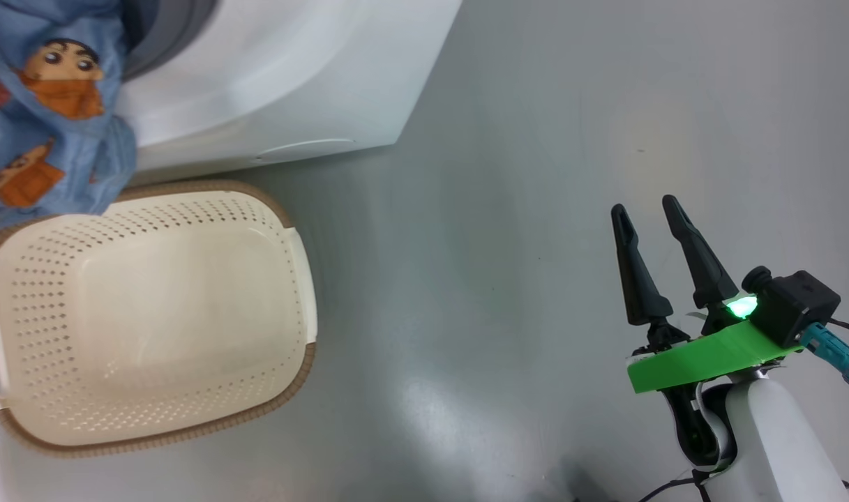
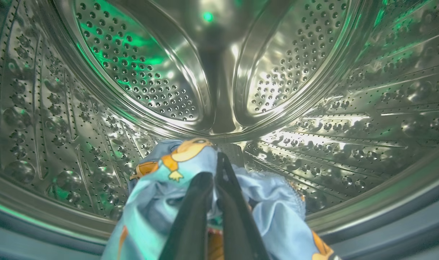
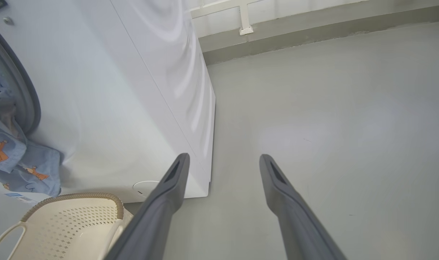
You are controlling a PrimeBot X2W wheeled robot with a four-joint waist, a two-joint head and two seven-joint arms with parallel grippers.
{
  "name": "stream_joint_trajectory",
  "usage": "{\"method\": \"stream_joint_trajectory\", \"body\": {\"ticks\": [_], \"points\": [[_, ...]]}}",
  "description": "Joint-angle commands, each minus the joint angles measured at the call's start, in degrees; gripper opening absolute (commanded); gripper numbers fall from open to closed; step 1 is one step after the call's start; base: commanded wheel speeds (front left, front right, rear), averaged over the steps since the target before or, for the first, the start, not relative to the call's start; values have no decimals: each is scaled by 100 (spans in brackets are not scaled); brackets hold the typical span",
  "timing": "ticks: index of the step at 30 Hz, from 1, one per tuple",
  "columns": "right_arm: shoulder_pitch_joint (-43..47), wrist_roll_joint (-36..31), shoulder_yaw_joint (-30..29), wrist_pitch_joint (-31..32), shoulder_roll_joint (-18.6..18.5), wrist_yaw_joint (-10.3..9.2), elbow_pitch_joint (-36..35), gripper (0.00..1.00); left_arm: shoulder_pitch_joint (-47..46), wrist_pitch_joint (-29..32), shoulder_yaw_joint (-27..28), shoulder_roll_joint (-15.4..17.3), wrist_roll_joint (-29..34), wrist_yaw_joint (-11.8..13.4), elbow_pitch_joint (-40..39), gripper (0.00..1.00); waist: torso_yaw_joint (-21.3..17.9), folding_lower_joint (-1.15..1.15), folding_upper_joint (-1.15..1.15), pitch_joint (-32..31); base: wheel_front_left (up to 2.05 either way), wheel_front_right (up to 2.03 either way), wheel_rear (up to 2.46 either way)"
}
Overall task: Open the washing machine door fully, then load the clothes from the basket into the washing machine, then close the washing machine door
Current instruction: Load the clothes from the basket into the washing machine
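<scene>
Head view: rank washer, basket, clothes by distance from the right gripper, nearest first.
From the open right gripper:
1. Washer: its front corner is up and left of the gripper.
2. Basket: further left, slightly lower in view.
3. Clothes: far left, hanging out of the washer over the basket's back rim.

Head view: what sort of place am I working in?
Likely a laundry area: a white front-loading washing machine, a perforated basket on the grey floor, printed clothes at the steel drum.
</scene>
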Motion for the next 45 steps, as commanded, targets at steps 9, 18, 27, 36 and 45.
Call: {"method": "stream_joint_trajectory", "body": {"ticks": [9, 18, 27, 36, 45], "points": [[-148, -24, 262, -28, 107, 8, -162, 100, -927, -29, -284, 542, -128, -9, 483, 0, -285, 0, 0, 310, 0, 0, 0], [-230, -20, 279, -28, 176, 8, -202, 100, -1217, -29, 581, 698, 662, 44, -769, 0, -390, 0, 0, 530, 0, 0, 0], [-308, -23, 306, -28, 218, 8, -215, 100, -753, -29, 1392, 393, 1415, 15, -1254, 0, -410, 0, 0, 642, 0, 0, 0], [-291, -33, 317, -28, 230, 8, -162, 100, -926, -29, 881, 252, 1219, -7, 423, 43, -335, 0, 0, 547, 0, 0, 0], [-285, -53, 321, -28, 213, 8, -138, 100, -1073, -29, 270, 260, 741, -8, 1035, 100, -244, 0, 0, 436, 0, 0, 0]]}}
